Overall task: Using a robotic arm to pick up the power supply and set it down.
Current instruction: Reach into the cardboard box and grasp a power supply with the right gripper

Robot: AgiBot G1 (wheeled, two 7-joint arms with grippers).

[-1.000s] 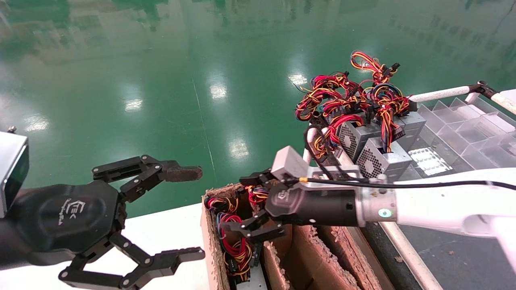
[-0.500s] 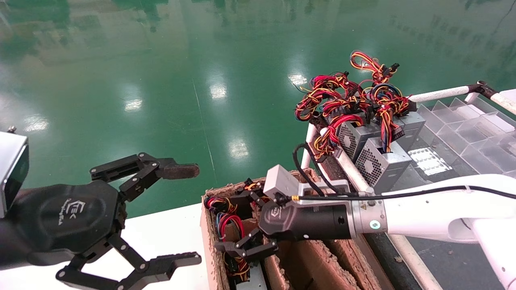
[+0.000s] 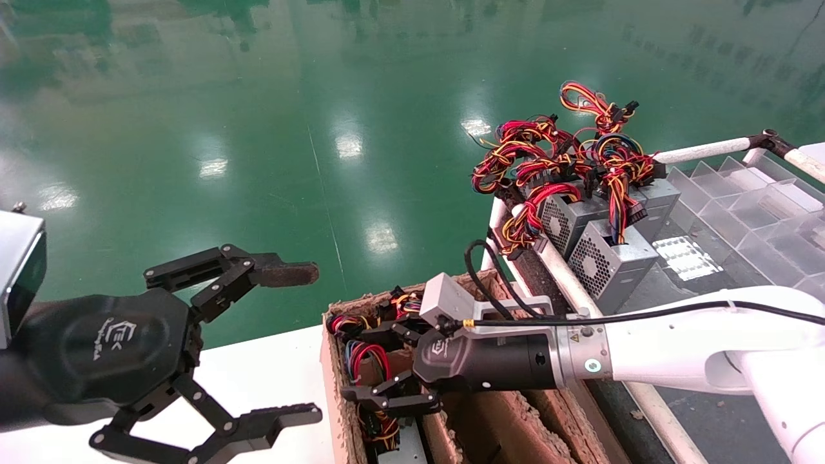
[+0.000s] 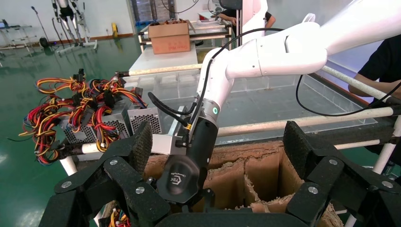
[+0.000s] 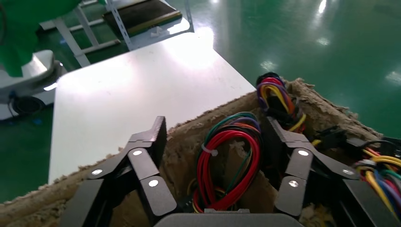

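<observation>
The power supply sits upright in the end cell of a torn cardboard box point(image 3: 334, 380). Its looped red, green and blue wire bundle point(image 3: 365, 356) point(image 5: 228, 163) sticks up out of the cell, and its grey casing is almost all hidden. The robotic arm point(image 3: 670, 351), my right one, reaches in from the right. My right gripper point(image 3: 365, 362) point(image 5: 215, 132) is open, one finger on each side of the wire loop, gripping nothing. My left gripper point(image 3: 310, 343) point(image 4: 218, 142) hangs open and parked at the left, above the white table's edge.
Three grey vented boxes point(image 3: 606, 254) point(image 4: 142, 120) with tangled red-yellow wires stand on the rack at the back right, beside clear plastic dividers point(image 3: 747, 200). A white table point(image 3: 258, 374) lies left of the box. Cardboard partitions point(image 4: 246, 175) split the box into cells.
My right arm has sunk and slid left, bringing its open gripper deeper over the box's end cell and around the wire loop. The left gripper has barely moved.
</observation>
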